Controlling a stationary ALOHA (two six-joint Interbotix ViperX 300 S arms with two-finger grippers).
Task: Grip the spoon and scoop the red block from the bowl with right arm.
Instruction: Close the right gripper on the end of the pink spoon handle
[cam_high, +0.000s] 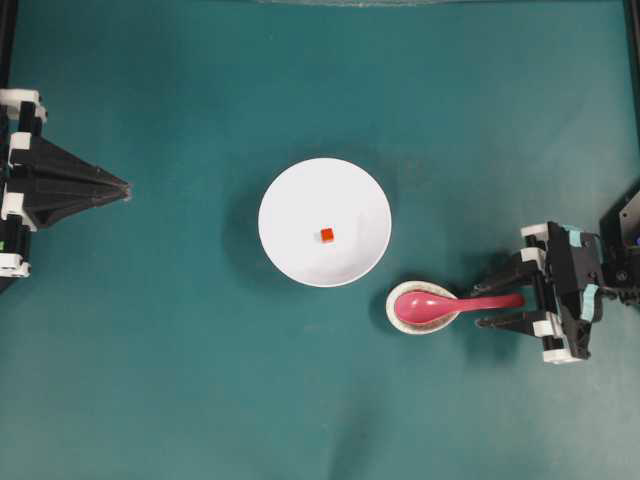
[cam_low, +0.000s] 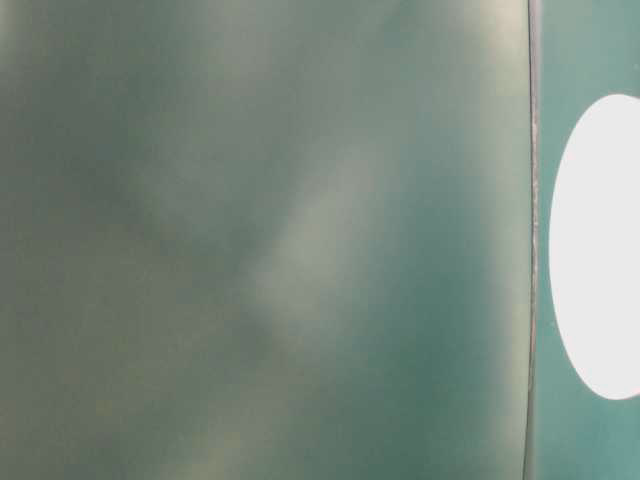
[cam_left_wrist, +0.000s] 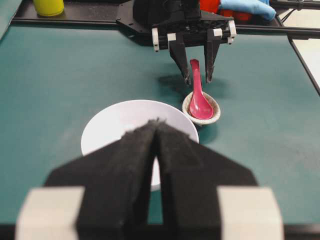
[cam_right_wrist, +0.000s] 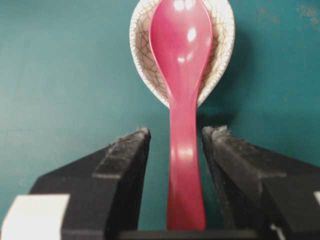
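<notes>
One spoon (cam_high: 440, 304) lies with its scoop in one speckled rest (cam_high: 404, 318), just beside the one white bowl (cam_high: 290, 200) holding one red block (cam_high: 327, 234). The right gripper (cam_high: 490, 304) straddles the handle, jaws spread, not touching. The left gripper (cam_high: 122, 189) sits clenched near the table's (cam_high: 180, 400) left edge, open cloth between

Left tool (cam_high: 118, 187): matte black, tapered to a wedge point, fuzzy black pad edges, white plastic blocks at base. Right tool (cam_high: 490, 300): black, two slim fingers (cam_high: 505, 321), white end fittings, teal tape patches on black body, dark cabling behind.
</notes>
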